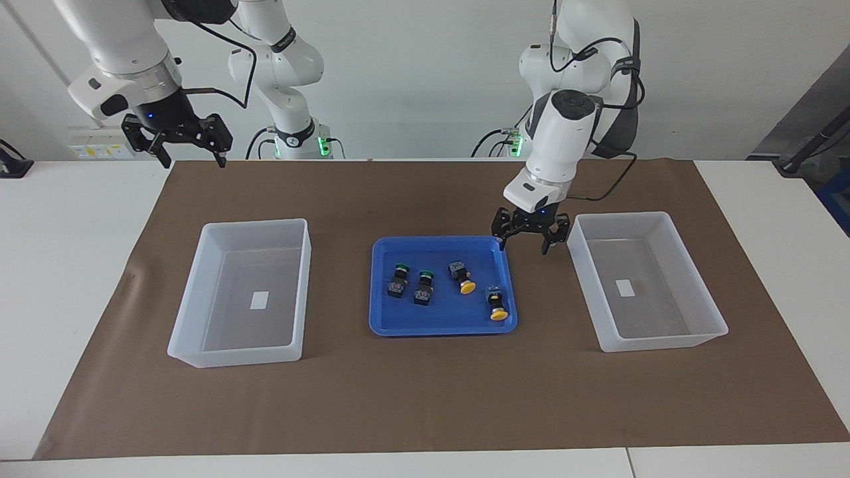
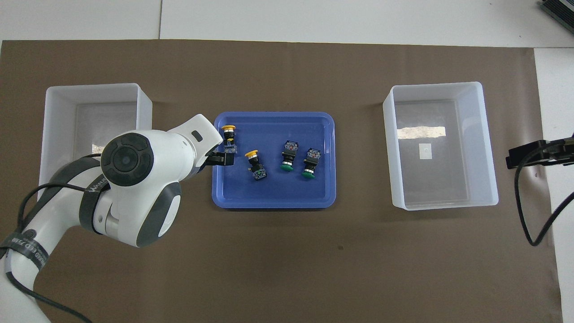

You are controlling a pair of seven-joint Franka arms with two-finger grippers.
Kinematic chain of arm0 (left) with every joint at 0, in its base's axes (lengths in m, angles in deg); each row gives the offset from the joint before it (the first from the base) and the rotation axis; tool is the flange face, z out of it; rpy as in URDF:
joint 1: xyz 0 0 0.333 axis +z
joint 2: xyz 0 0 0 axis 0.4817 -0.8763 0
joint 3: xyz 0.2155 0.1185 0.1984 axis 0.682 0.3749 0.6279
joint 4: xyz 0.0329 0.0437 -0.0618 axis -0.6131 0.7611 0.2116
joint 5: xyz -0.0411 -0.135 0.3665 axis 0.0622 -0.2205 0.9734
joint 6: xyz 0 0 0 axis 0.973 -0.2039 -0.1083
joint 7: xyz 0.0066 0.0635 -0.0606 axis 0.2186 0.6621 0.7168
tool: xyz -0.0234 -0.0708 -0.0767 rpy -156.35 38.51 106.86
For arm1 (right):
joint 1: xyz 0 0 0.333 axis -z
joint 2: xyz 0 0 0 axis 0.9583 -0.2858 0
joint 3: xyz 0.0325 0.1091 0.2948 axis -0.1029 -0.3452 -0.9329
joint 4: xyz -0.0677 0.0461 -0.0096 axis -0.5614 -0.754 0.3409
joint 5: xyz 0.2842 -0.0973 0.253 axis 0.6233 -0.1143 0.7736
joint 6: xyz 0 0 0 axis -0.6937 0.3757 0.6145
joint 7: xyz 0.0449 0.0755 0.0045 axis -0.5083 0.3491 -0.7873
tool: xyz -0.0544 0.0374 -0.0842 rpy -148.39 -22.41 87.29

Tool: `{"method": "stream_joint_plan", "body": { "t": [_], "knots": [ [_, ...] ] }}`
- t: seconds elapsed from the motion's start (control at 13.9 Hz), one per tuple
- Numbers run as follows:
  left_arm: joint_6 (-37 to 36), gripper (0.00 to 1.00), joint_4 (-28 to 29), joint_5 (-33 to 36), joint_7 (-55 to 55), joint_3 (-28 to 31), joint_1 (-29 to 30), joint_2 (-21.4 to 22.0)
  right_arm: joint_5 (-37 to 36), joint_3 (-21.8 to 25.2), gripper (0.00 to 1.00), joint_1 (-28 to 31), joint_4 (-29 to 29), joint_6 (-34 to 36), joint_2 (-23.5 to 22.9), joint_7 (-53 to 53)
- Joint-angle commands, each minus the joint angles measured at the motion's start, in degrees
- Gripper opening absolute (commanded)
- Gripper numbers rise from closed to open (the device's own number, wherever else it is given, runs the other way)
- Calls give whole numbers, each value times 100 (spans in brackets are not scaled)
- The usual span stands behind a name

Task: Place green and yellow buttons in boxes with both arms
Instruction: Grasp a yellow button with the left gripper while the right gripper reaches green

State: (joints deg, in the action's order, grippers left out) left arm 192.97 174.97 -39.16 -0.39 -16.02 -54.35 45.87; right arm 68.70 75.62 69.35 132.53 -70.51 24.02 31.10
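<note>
buttons wait in blue tray as left arm closes in

buttons, four in all, lie on their sides in the blue tray at the middle of the table: two green buttons side by side toward the right arm's end, two yellow buttons toward the left arm's end. the left gripper hangs with fingers spread and nothing between them, over about the middle of the tray's edge at the left arm's end. from there the closest yellow button lies farther from the robots, its long axis running roughly away from them, cap outermost. that makes the left arm the nearer one for the yellow pair. the right gripper waits, also spread and empty, over the mat's edge at its own end of the table, well apart from the green pair. two boxes flank the tray: the box at the left arm's end and the other box at the right arm's end, neither holding a button yet.
</note>
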Motion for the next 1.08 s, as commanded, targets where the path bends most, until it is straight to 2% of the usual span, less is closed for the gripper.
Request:
{"method": "stream_joint_plan", "body": {
  "t": [0.0, 0.22, 0.36, 0.43, 0.65, 0.79, 1.0],
  "knots": [
    [533, 100, 71, 135, 479, 86, -196, -284, 280, -22, 100, 53, 59, -372, 8, 205],
    [744, 100, 36, 135, 515, 95, -240, -557, 316, -66, 100, -44, 366, -970, -45, 311],
    [841, 91, 27, 135, 585, 104, -240, -689, 342, -66, 100, -298, 613, -1348, -53, 565],
    [903, 81, 1, 135, 699, 104, -249, -785, 342, -66, 100, -412, 631, -1437, -166, 793],
    [1166, 69, -52, 135, 955, 104, -249, -1005, 342, -66, 100, -974, 596, -1980, -728, 1706],
    [1290, 68, -157, 135, 964, 104, -249, -1155, 447, -66, 100, -1308, 579, -2481, -1097, 2286],
    [1211, 68, -306, 135, 998, 113, -275, -1155, 527, -66, 100, -1844, 578, -3307, -1651, 3140]
  ]
}}
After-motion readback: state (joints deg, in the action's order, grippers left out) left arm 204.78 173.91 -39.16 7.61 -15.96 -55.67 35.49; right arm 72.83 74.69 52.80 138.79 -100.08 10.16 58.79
